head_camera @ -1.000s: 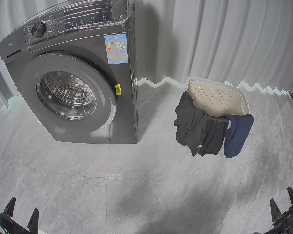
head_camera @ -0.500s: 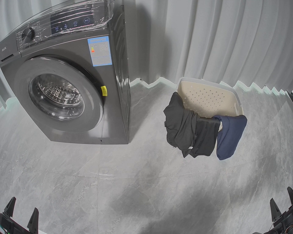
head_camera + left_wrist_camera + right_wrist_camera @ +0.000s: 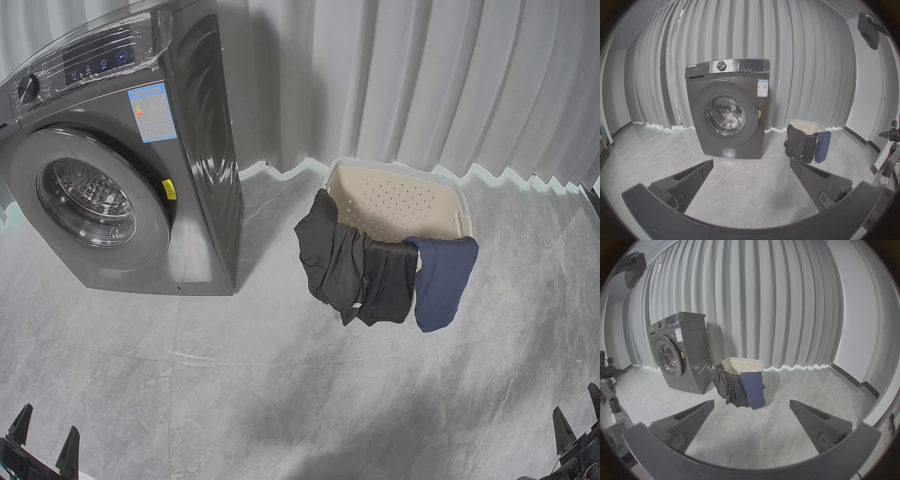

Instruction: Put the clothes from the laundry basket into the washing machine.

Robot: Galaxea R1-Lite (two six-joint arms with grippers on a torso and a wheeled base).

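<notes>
The dark grey front-loading washing machine (image 3: 119, 187) stands on the grey marble-tiled floor (image 3: 281, 387) at the left, with the white pleated curtain (image 3: 406, 81) behind it. The cream perforated plastic laundry basket (image 3: 400, 197) sits to the machine's right, apart from it, just before the curtain. The black cloth garment (image 3: 350, 269) hangs over the basket's near left rim. The navy blue cloth garment (image 3: 440, 281) hangs over the near rim just to its right, touching it. The left gripper (image 3: 49, 420) and right gripper (image 3: 575, 400) sit nearest, well apart from both.
</notes>
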